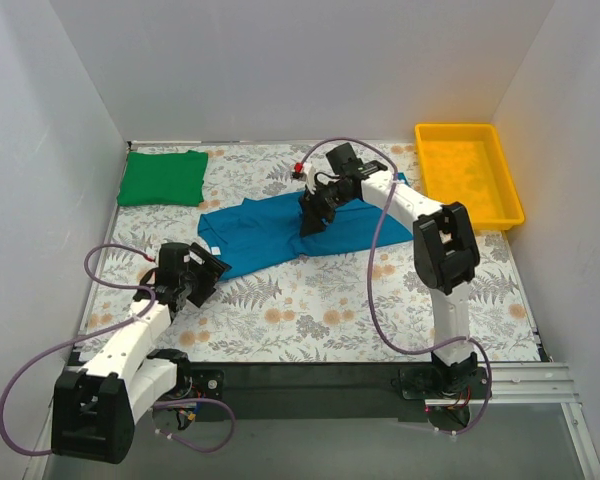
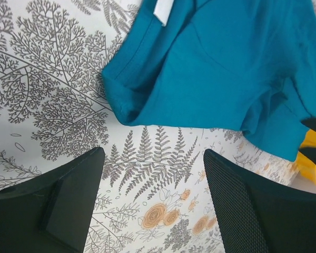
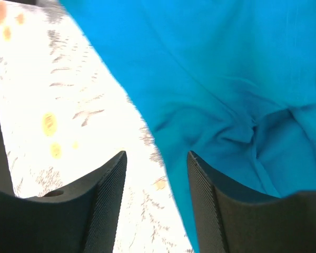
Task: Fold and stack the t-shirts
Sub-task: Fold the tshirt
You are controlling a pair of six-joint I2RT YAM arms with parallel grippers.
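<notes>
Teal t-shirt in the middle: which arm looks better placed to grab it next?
Probably the left. The right gripper hangs open directly over the teal t-shirt, with the cloth's edge below its jaws. The left gripper, also open but already closing, sits over the patterned table, just short of the shirt.

- Folded tee (image 1: 162, 178) lies in the far left corner of the bench (image 1: 310, 320).
- Spread tee (image 1: 270, 232) lies mid-bench, right of the folded tee and nearer, close to it.
- Tray (image 1: 467, 127) sits in the far right corner.
- Left gripper (image 1: 212, 268) is just beside the spread tee's near left end.
- Right gripper (image 1: 311, 220) is over its middle.
</notes>
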